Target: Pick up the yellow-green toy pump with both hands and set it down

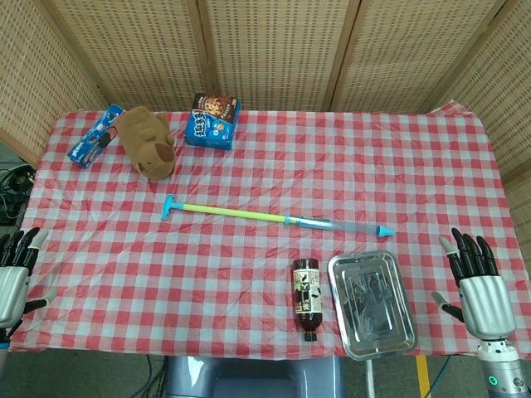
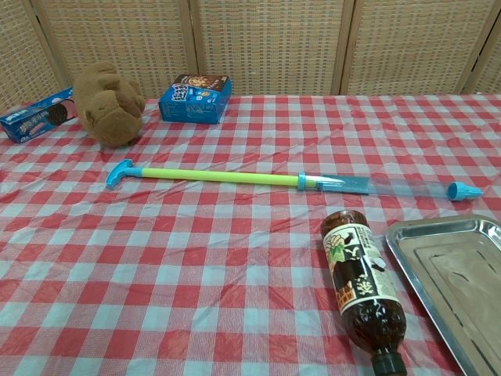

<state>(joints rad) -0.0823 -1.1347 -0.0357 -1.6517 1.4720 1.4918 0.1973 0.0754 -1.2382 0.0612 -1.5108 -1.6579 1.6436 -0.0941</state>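
While untouched, lies flat mid-table: yellow-green toy pump (image 1: 274, 217), handle toward 9 o'clock, nozzle toward 3. Nothing done yet. Left hand (image 1: 17, 269) at 8 o'clock, right hand (image 1: 477, 282) at 4, fingers spread, holding nothing, well apart from it.

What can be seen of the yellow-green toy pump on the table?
The yellow-green toy pump is a long, thin plastic-looking rod lying flat on the checked tablecloth, running left to right near the table's middle. Its left end is a blue T-shaped handle; a yellow-green shaft leads to a blue collar, then a clear barrel with a blue piston inside, ending in a blue nozzle at the right. Nothing touches it but the cloth; both robot hands are far off at the near corners.
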